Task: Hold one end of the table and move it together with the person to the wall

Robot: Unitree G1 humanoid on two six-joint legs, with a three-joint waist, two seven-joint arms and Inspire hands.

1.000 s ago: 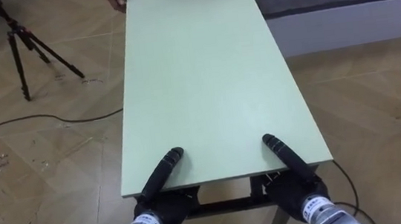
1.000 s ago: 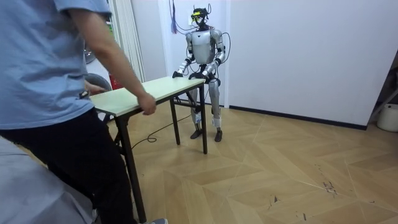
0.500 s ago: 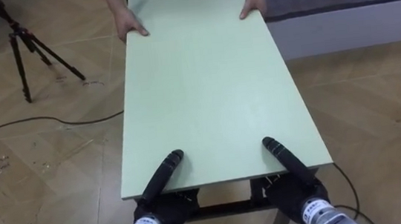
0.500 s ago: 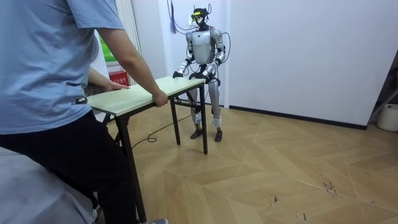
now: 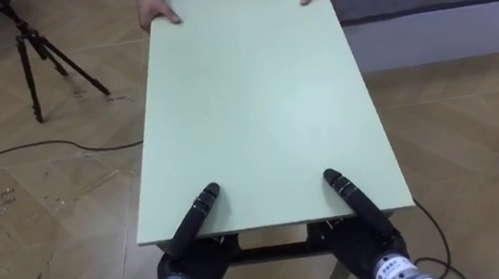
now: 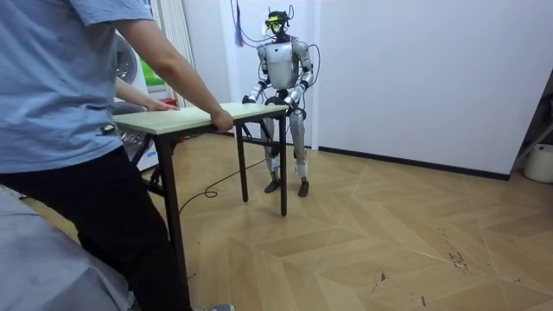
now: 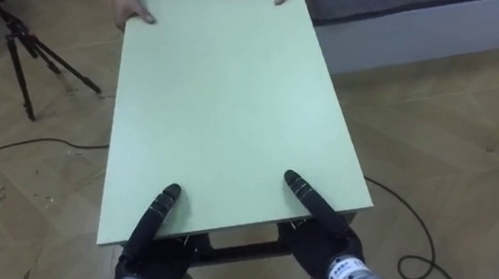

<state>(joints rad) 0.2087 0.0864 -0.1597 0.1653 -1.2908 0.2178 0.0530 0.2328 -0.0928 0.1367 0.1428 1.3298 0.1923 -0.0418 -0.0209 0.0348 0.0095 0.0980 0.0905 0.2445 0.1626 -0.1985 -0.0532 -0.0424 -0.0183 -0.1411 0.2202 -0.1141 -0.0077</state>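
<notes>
A dark tripod is seen on the wooden floor at the far left, and a thin cable is laid across the boards just in front of it. The left hand is set at the near edge of the table: its thumb is laid flat along the pale green top while the rest of the hand is tucked beneath, so that the edge is clamped between them. The table is stretched lengthwise away from the robot. Its far end is held by a person's two hands, one at each corner. The right hand is closed on the near edge in the same way, thumb above and palm below. A bed is seen at the right, close beside the table's far corner. In the room view, the robot is stood at one end of the table, by a white wall, and the person in a blue shirt is placed at the other end.
</notes>
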